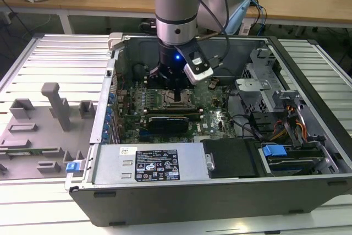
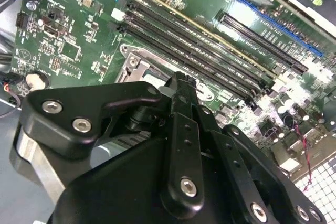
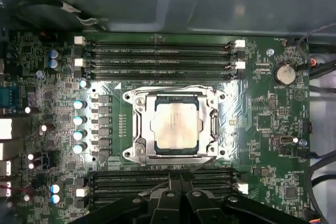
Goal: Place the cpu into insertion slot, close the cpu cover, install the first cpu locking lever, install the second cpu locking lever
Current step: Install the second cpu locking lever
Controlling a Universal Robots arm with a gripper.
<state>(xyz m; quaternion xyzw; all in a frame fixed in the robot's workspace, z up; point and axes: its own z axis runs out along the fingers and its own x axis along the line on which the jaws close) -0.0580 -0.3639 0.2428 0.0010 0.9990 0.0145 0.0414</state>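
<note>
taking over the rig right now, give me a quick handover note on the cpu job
Gripper: hovering above the motherboard, just beside the insertion slot; holding nothing that can be seen.
The cpu sits in the slot, pale top showing.
The cpu cover lies flat around the chip, so it looks closed.
Done: chip placed, cover apparently down.
Left: one locking lever, still raised. Whether the other is latched can't be told from these views, so check it first.
</note>
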